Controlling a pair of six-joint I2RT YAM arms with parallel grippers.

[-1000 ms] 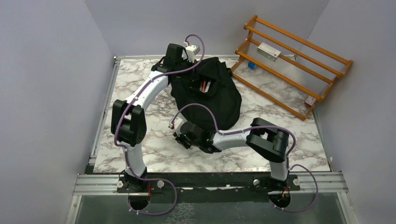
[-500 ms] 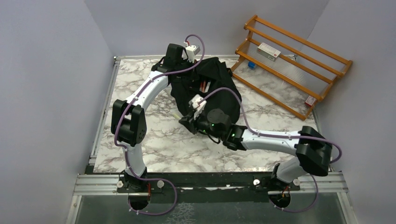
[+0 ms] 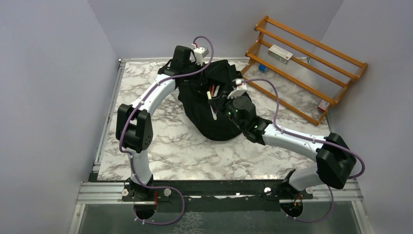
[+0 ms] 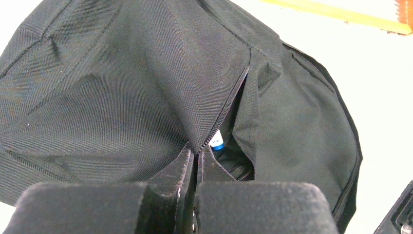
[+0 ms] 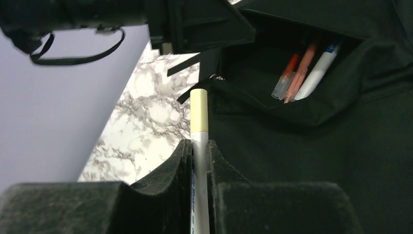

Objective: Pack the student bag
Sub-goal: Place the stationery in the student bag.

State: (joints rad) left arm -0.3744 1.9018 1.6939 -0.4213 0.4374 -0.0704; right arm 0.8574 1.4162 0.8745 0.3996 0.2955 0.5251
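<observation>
Marble up front: the marble table (image 3: 160,146) spreads out from the two arm bases at the near edge. From the right base the arm stretches inward, and the right gripper (image 5: 198,146) has its fingers clamped on a marker (image 5: 199,114). It has a white barrel and a pale yellow cap, and the cap end points toward the bag's open pocket (image 5: 263,53). Whether the cap touches the fabric, I cannot tell.

Beyond it, the student bag (image 3: 216,129) sits on the middle-to-far part of the table, black and slumped, pocket mouth gaping. Inside that pocket are pens (image 5: 299,73), two orange ones and a white one with blue, lying together.

On the bag's far side, the left arm curves in from the left. The left gripper (image 4: 196,155) has its fingers pressed together on a fold of fabric right at the zipper edge, pulled up into a peak.

Farthest back, at the right, there is a wooden rack (image 3: 302,68) with a few small boxes (image 3: 280,53) on its bars.
</observation>
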